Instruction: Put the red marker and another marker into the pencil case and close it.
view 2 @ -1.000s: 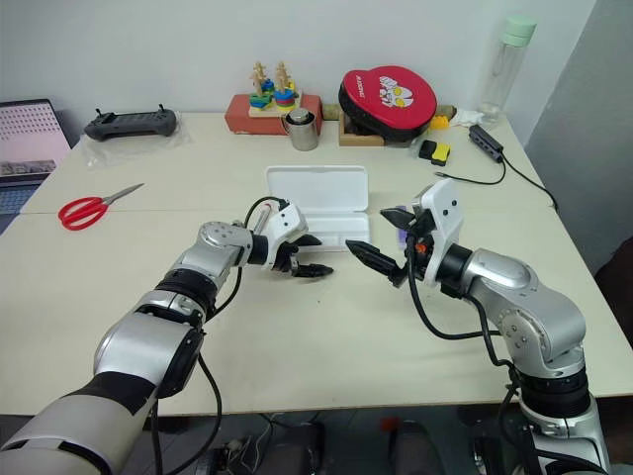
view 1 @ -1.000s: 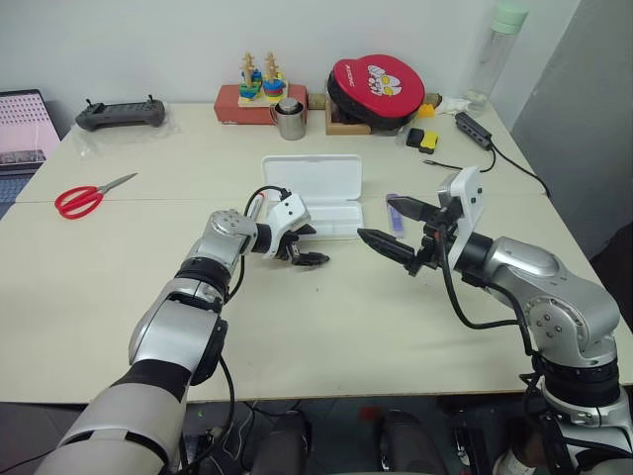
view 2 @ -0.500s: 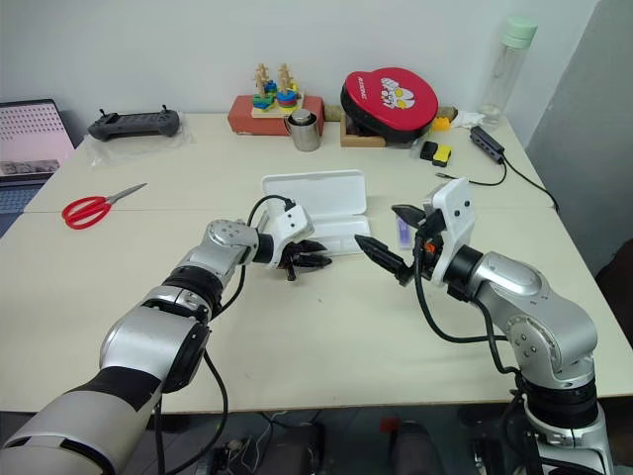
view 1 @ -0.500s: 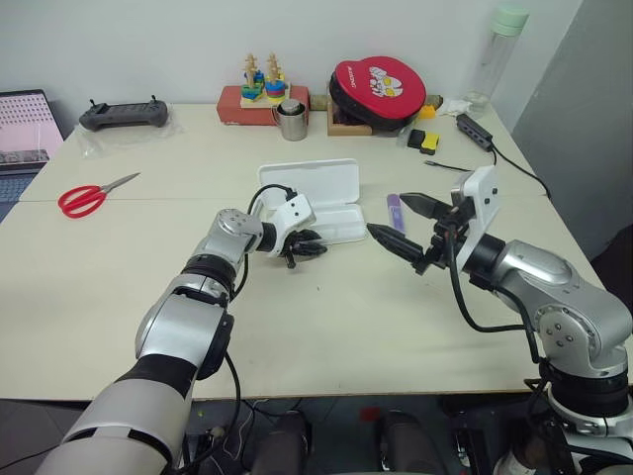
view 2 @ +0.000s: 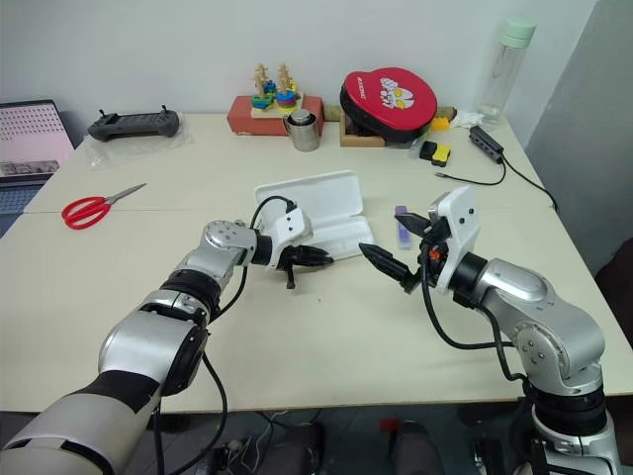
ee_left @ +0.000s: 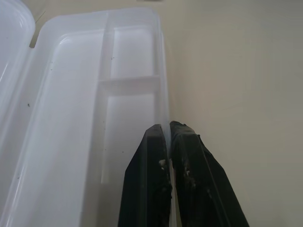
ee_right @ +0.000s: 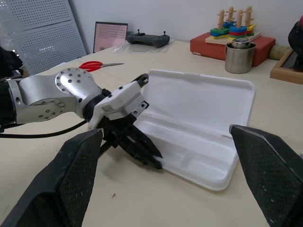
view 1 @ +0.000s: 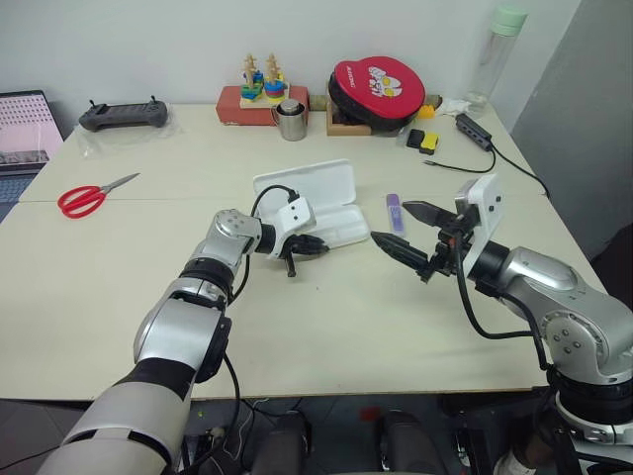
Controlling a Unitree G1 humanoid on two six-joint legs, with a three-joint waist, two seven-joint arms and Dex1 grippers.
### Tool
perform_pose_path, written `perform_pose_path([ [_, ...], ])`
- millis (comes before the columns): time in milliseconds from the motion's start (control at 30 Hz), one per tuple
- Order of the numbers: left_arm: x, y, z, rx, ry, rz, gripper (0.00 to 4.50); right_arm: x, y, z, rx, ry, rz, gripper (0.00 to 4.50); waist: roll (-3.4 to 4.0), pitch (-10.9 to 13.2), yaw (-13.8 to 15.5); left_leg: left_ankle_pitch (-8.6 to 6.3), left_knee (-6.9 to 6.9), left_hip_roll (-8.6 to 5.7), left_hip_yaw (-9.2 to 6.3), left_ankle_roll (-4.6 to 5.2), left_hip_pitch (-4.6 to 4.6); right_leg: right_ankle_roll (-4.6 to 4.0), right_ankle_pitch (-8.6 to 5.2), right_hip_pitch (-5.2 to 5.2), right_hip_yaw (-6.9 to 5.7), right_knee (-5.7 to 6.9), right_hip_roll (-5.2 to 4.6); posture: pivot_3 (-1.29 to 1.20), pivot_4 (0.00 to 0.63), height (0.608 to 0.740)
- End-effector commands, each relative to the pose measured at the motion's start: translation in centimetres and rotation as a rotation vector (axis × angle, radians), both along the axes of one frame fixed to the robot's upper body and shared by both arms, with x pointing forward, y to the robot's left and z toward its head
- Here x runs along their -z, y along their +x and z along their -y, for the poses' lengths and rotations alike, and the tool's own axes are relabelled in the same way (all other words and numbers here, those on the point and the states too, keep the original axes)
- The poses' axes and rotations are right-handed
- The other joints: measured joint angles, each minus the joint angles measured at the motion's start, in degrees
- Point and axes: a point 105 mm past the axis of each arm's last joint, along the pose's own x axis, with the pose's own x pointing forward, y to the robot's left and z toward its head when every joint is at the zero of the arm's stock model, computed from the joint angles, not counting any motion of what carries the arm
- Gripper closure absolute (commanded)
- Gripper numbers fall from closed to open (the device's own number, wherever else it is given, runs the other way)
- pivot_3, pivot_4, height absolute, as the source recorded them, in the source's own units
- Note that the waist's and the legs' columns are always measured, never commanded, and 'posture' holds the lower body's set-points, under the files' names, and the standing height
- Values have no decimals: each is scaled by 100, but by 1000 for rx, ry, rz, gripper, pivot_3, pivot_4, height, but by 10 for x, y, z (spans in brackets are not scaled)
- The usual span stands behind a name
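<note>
The white pencil case (view 1: 315,181) lies open mid-table, its lid tipped back and its divided tray (ee_left: 71,118) bare. My left gripper (view 1: 315,246) is shut on the tray's near wall, one finger on each side of the rim, as the left wrist view shows. The other marker, short and purple (view 1: 394,212), lies on the table just right of the case. My right gripper (view 1: 390,221) hovers open beside that marker, above the table, pointing toward the case. The red marker is hidden or out of view.
Red scissors (view 1: 84,198) lie at the far left. Along the back edge stand a controller (view 1: 121,114), a stacking toy (view 1: 259,84), a metal cup (view 1: 290,119), a red round pouch (view 1: 376,91) and a bottle (view 1: 499,49). A cable and hub (view 1: 473,129) run down the right side.
My left gripper has gone from open to shut on the tray's near wall, and the case has swung slightly. The right gripper stays open in about the same spot.
</note>
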Motion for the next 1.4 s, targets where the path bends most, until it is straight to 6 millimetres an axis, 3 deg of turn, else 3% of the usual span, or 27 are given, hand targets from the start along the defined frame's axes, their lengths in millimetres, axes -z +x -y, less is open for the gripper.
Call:
perform_pose_path([
  [33,-8,-17,-5,141,2,14,4478,-11,-9,1,-23,6,47,0,0,0,-14,0,0,0,0,0,0,0,0,-2,1,2,0,0,150,740],
  [200,7,-31,-17,172,66,-29,4478,-6,-10,3,-33,-7,28,0,0,0,-12,5,2,0,0,8,0,-19,11,-3,2,11,0,0,150,740],
  [533,10,-33,-11,114,60,-30,4478,-1,-6,0,-48,-13,13,0,-1,-1,13,18,3,1,-2,28,8,-2,1,-2,2,27,0,0,150,740],
  [733,-4,-35,-12,84,-11,-17,3172,-1,-5,-1,-59,-13,10,0,-1,-1,12,21,3,1,-2,34,8,-3,1,-2,2,27,0,0,150,740],
  [900,-37,-39,-15,17,-166,-2,2042,-4,-3,-2,-75,1,18,0,-1,-1,8,22,3,1,-2,33,6,-3,2,-5,4,26,0,0,150,740],
  [1067,-65,-44,-48,-198,-341,-6,1115,-12,1,-6,-97,20,41,0,-1,-1,-57,21,2,3,1,33,11,-4,2,-8,14,27,1,0,150,740],
  [1233,-64,-47,-111,-553,-463,29,42,-25,9,-13,-114,50,83,0,-1,-1,-100,21,-4,3,12,33,26,-5,2,-8,38,28,2,0,150,740],
  [1333,-46,-42,-139,-733,-420,77,9,-27,13,-24,-157,59,89,0,-1,-1,-84,21,-8,3,27,33,41,-6,3,-8,63,29,4,0,150,740],
  [1400,-44,-37,-147,-816,-418,110,9,-26,15,-29,-174,49,93,0,-5,-3,-44,21,-9,2,35,33,44,-10,6,-8,71,29,4,0,150,740],
])
